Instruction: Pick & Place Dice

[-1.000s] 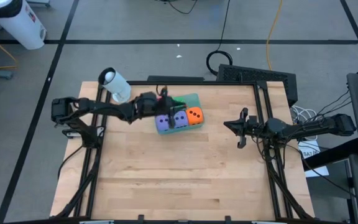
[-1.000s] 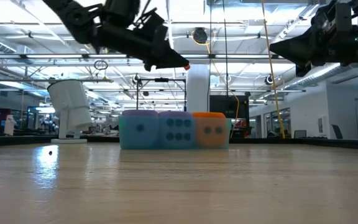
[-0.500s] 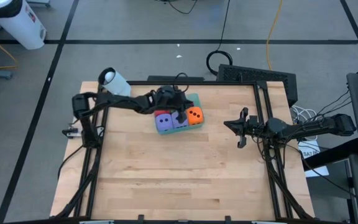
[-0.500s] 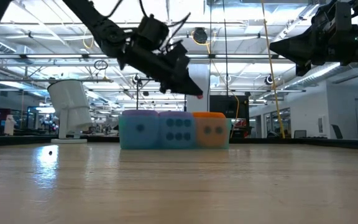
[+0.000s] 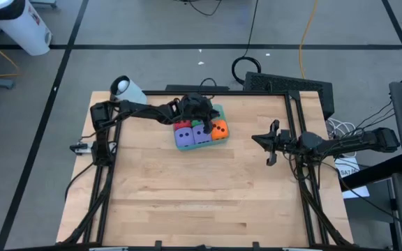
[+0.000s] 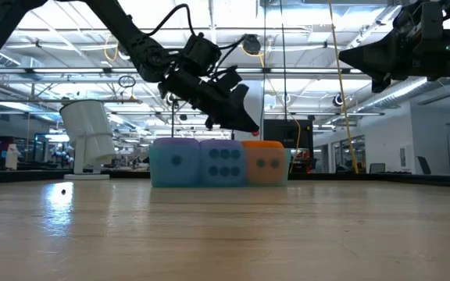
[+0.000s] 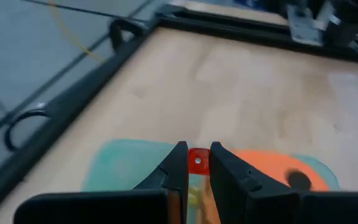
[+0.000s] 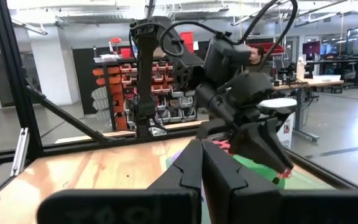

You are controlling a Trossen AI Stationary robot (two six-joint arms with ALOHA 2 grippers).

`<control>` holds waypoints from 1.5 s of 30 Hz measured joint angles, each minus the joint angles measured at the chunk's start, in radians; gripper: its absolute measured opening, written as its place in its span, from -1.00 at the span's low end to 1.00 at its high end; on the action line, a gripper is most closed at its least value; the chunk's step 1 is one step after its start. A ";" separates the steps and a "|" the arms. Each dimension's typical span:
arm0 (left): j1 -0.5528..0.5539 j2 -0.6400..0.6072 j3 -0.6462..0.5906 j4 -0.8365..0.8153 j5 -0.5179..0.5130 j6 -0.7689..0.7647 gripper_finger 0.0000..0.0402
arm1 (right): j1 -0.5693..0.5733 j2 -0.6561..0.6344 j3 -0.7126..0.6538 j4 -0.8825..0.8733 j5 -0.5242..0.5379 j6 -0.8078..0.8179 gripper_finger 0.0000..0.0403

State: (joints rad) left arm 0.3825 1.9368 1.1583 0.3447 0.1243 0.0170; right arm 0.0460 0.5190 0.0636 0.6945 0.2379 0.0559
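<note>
From above, we saw that the left gripper (image 5: pixel 205 124) had swung farther over the teal tray (image 5: pixel 218 111) since a second before, hanging above the red die (image 5: pixel 182 128), the two purple-blue dice (image 5: pixel 184 139) and the orange die (image 5: pixel 219 129). At table height, the soft, round-cornered cubes sat in a row on the tray, the gripper just above them. The left wrist view showed its fingers (image 7: pixel 176 167) pinching a small red piece (image 7: pixel 197 161); the right gripper (image 5: pixel 270 143), closed and empty, waited well apart from the tray.
</note>
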 joint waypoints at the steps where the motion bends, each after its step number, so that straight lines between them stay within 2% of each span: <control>1: 0.005 0.000 0.007 -0.001 -0.018 -0.001 -0.75 | 0.000 0.000 0.000 0.003 0.000 -0.008 -1.00; 4: 0.022 -0.001 0.014 -0.002 -0.092 -0.025 -0.75 | 0.000 0.000 0.000 0.005 0.001 -0.036 -1.00; 7: 0.043 0.005 0.014 -0.031 -0.107 -0.029 -0.75 | 0.000 0.001 0.000 0.003 0.001 -0.042 -1.00; 13: 0.063 0.039 0.012 -0.075 -0.011 -0.023 -0.75 | 0.000 0.001 0.000 0.003 -0.003 -0.066 -1.00; 24: 0.056 0.035 0.013 -0.097 0.057 -0.098 -0.73 | 0.000 0.000 0.000 0.004 -0.003 -0.038 -1.00; 28: 0.055 0.030 0.013 -0.117 0.087 -0.079 -0.54 | 0.000 0.000 0.000 0.004 -0.003 -0.038 -1.00; 35: 0.057 -0.004 0.012 -0.156 0.085 -0.075 0.12 | 0.000 0.000 0.000 0.005 -0.003 -0.038 -1.00; 39: 0.059 -0.093 0.012 -0.230 0.086 -0.036 0.40 | 0.000 0.000 0.000 0.005 -0.004 -0.037 -1.00; 42: 0.056 -0.215 0.012 -0.388 0.110 0.046 0.46 | 0.000 0.000 0.000 0.004 -0.005 -0.037 -1.00; 45: 0.035 -0.387 0.009 -0.552 0.124 0.132 0.36 | 0.000 0.000 0.000 0.004 -0.006 -0.037 -1.00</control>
State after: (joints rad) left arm 0.4180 1.5498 1.1669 -0.2073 0.2483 0.1486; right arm 0.0456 0.5194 0.0637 0.6984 0.2315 0.0185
